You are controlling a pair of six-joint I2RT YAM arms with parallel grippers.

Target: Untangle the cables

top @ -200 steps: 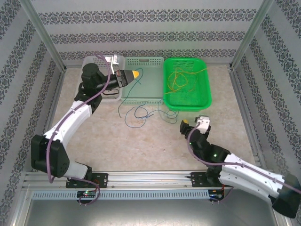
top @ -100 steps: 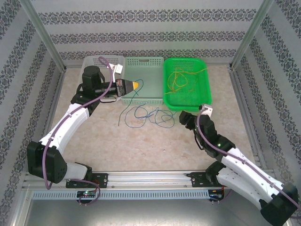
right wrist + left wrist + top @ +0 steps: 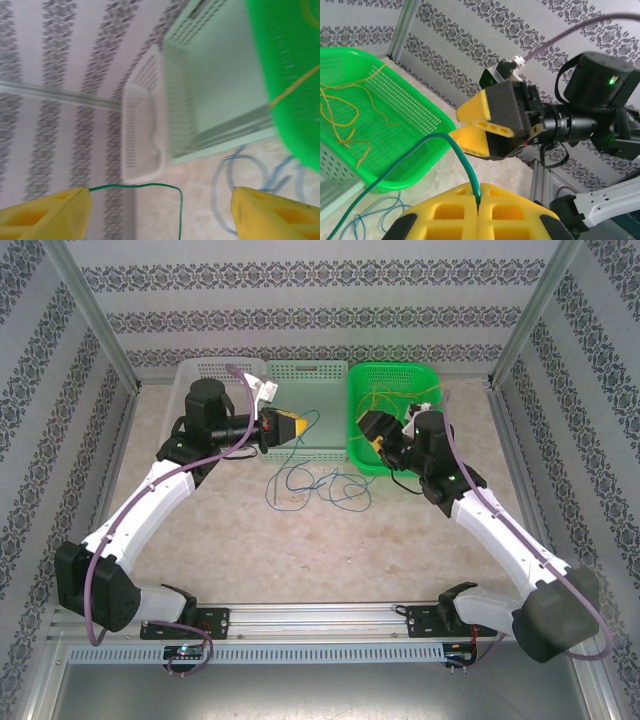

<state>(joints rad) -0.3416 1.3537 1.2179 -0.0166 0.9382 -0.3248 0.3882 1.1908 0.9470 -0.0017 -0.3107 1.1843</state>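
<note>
Grey-patterned wallpaper is enclosing a beige tabletop [image 3: 330, 540], where a white basket [image 3: 200, 370], a pale green basket [image 3: 310, 375] and a bright green basket [image 3: 395, 366] are sitting side by side along the far edge. Yellow cables [image 3: 378, 400] are lying in loose curls inside the bright green basket. Blue cables [image 3: 296, 478] are looping on the tabletop just in front of the pale green basket. The left gripper [image 3: 478, 192] is hovering over the near edge of the pale green basket, its yellow fingers pressed together and pinching a dark green cable [image 3: 470, 172]. That cable is arching up from the fingertips and trailing down toward the blue cables. The right gripper [image 3: 161, 200] is hanging over the near left corner of the bright green basket, facing the left gripper, with its fingers spread wide and gripping nothing. From the right wrist camera, the dark green cable is showing in the gap between those spread fingers.
</note>
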